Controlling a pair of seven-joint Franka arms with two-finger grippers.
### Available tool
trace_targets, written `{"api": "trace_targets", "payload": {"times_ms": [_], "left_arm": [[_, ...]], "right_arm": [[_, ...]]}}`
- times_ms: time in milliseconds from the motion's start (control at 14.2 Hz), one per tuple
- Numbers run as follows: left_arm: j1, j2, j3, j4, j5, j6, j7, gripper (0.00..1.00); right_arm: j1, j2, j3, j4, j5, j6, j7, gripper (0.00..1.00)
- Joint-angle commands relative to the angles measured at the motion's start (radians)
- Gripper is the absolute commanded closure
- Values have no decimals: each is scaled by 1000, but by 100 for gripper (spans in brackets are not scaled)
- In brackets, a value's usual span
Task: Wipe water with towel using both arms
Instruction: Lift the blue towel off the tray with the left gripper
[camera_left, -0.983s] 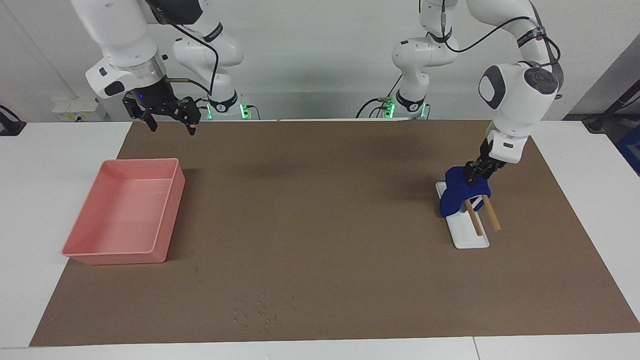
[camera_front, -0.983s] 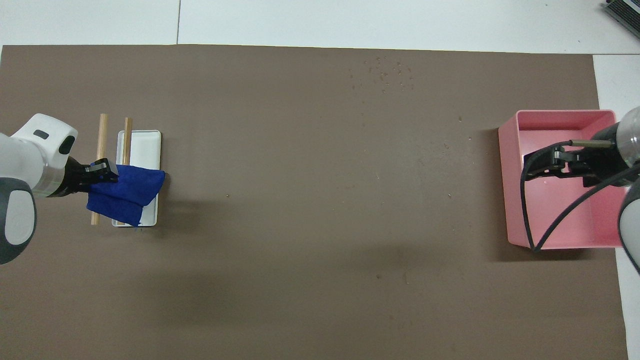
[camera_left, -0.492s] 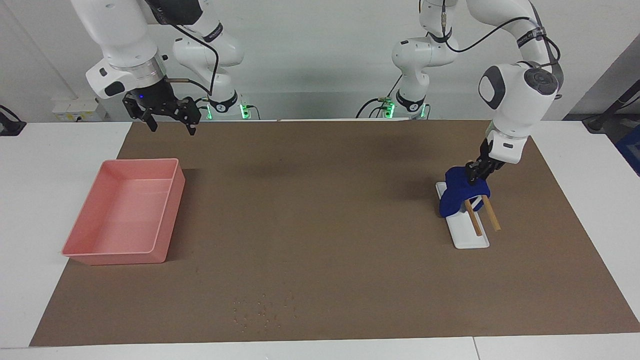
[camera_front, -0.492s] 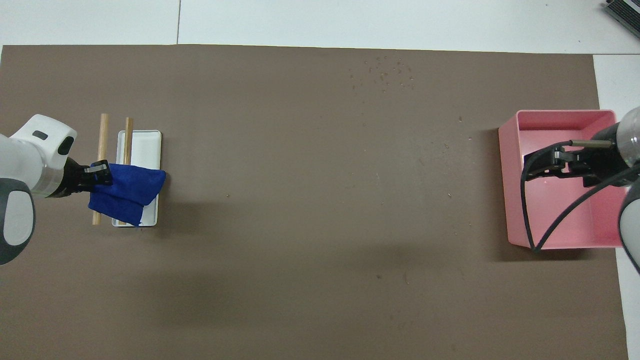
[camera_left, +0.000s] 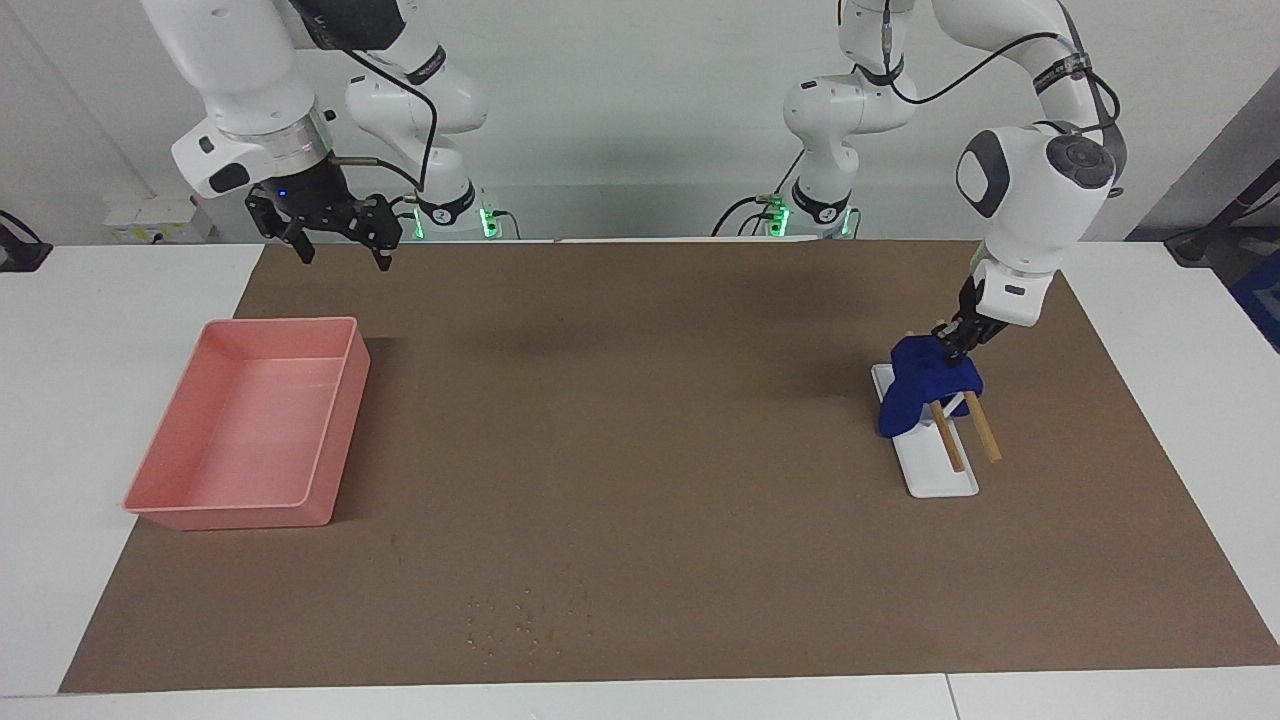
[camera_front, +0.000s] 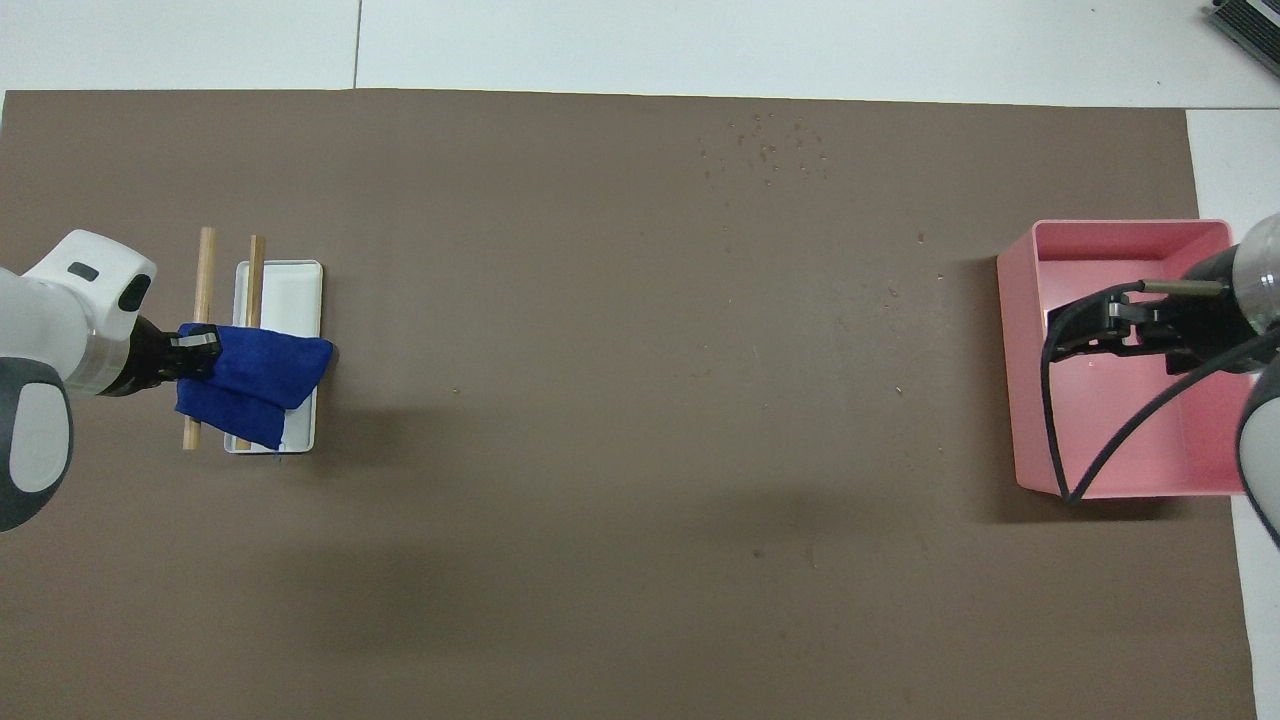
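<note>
Left black gripper (camera_left: 951, 343) pinches deep-blue cloth towel (camera_left: 922, 388) over white tray (camera_left: 935, 476); right gripper (camera_left: 338, 228) waits, fingers spread; droplets (camera_left: 525, 620) unwiped.

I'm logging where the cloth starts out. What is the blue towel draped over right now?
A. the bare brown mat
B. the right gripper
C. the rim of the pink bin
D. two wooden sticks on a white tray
D: the towel hangs over the wooden sticks on the white tray, with the left gripper at its top edge.
</note>
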Motion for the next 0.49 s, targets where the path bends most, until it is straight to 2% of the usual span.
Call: {"api": "trace_targets", "payload": {"times_ms": [0, 421], "left_arm": [[-25, 21, 4, 77, 18, -94, -5, 100], [-29, 55, -1, 282, 5, -306, -46, 100]], "right_arm": [[-11, -23, 5, -24, 5, 6, -20, 0], [-9, -23, 5, -23, 5, 6, -20, 0]]}}
